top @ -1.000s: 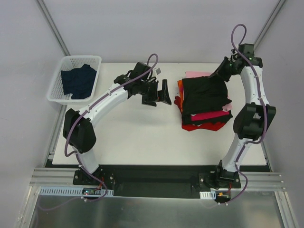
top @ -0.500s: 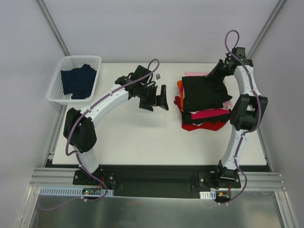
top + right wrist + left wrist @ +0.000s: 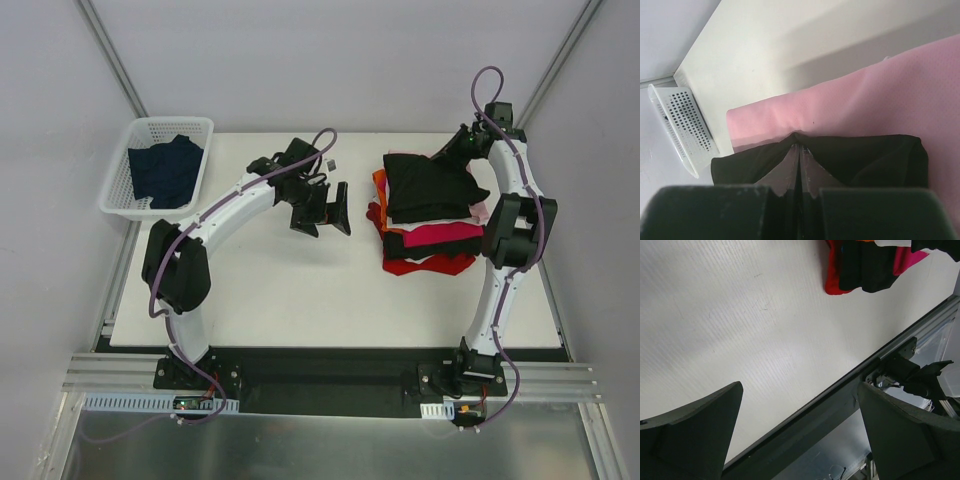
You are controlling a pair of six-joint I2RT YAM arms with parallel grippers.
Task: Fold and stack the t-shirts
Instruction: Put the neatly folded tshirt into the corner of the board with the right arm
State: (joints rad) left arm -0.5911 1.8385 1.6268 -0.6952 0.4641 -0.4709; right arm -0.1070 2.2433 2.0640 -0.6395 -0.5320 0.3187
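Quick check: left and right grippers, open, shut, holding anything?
Left gripper: open, holding nothing.
Right gripper: shut, pinching an edge of the black t-shirt.

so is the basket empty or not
Not empty: a dark navy t-shirt lies crumpled inside the white basket.
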